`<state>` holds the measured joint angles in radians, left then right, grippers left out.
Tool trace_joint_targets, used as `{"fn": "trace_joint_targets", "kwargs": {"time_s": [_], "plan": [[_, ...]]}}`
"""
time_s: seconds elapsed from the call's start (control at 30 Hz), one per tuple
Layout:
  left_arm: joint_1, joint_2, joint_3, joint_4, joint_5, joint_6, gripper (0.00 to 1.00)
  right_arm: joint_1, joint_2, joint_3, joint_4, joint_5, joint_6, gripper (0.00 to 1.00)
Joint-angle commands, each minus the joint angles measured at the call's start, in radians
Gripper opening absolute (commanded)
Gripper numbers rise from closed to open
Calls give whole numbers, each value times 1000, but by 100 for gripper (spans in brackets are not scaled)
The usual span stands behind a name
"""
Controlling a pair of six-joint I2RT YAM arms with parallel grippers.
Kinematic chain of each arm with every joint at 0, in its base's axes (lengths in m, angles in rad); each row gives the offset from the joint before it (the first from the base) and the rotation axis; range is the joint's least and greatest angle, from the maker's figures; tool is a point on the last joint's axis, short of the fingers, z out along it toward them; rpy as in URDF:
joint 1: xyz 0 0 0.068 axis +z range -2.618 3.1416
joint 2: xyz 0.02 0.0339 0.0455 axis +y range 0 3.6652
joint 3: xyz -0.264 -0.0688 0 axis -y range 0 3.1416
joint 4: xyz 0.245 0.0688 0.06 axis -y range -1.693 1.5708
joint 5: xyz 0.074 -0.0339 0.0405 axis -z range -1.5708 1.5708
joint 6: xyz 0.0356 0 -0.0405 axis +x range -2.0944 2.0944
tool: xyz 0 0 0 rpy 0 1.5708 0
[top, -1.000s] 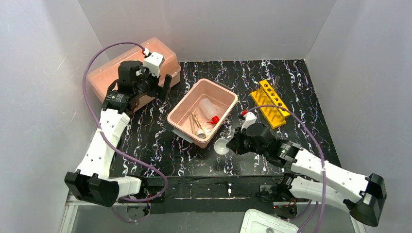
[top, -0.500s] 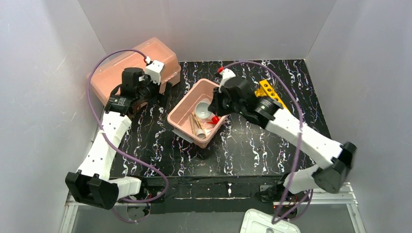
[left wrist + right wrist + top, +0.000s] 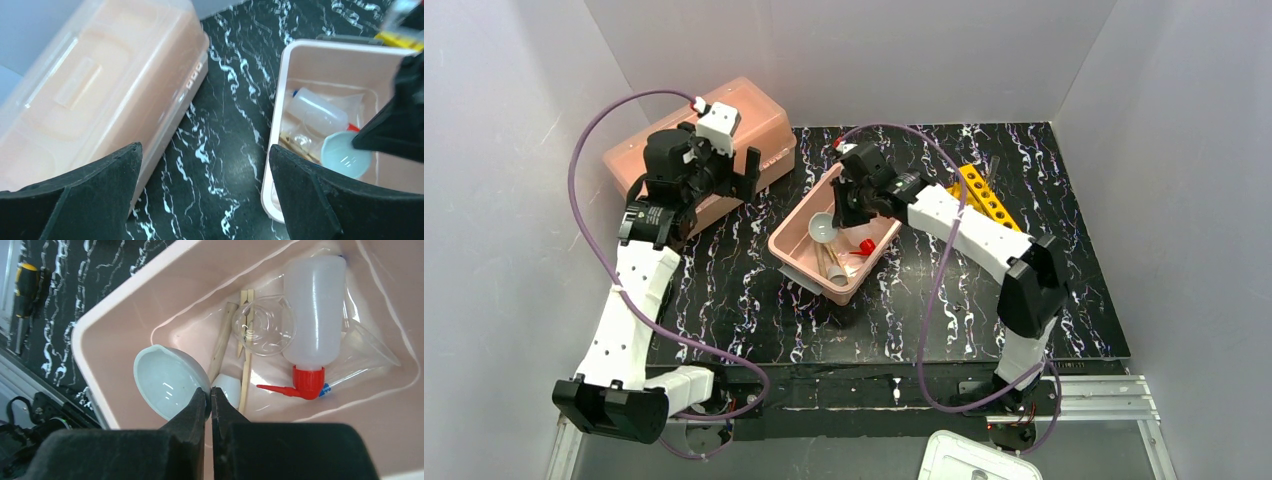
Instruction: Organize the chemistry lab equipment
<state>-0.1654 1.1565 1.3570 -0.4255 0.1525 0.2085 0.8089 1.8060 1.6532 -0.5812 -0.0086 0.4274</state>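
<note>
The small white ceramic dish [image 3: 167, 382], lifted off the tabletop [image 3: 924, 300], now hangs inside the pink rectangular plastic tub [image 3: 150, 295]. The right jaws pinch its rim, and release remains. The left jaws gape empty.

The right end effector [image 3: 210, 392] has carried the white dish [image 3: 822, 228] from the table [image 3: 904, 312] into the pink tub [image 3: 799, 208].

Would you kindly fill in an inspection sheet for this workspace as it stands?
Surface: black marbled table, no spills seen.
Job's things: white dish held over pink tub; squeeze bottle, funnel, wooden sticks inside it; yellow rack on table.
Clutter: lidded pink box, back left.
Grippers: left gripper open, empty; right gripper shut on white dish rim.
Cables: purple cables loop above arms.
Surroundings: white walls.
</note>
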Motion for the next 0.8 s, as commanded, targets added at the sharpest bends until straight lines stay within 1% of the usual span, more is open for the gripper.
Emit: {"fn": "trace_joint_targets", "kwargs": {"time_s": [0.0,0.17,0.2,0.37,0.4,0.43,0.47,0.57,0.63,0.67,0.77], "plan": [[4,7,100,6,50,17,98,4,54,48,6,-29,-22,1],[4,12,72,-27,72,-9,98,4,115,50,19,-22,-28,1],[4,9,61,-33,76,-12,98,4,126,53,19,-21,-29,3],[4,-5,13,-87,107,-31,98,2,154,81,6,-12,-39,30],[4,-10,1,-97,118,-33,98,1,153,90,2,-9,-41,38],[4,-17,-12,-110,135,-34,98,-1,148,99,-5,-1,-43,50],[4,-22,-27,-123,152,-33,98,-4,139,106,-11,2,-46,59],[5,-41,-69,-151,189,-30,98,-18,89,109,-16,33,-56,79],[4,-46,-90,-168,197,-28,98,-32,47,109,-28,47,-61,96],[4,-47,-96,-172,194,-29,98,-38,22,106,-34,54,-64,98],[4,-55,-126,-161,156,-48,98,-67,-87,49,-29,74,-74,98]]}}
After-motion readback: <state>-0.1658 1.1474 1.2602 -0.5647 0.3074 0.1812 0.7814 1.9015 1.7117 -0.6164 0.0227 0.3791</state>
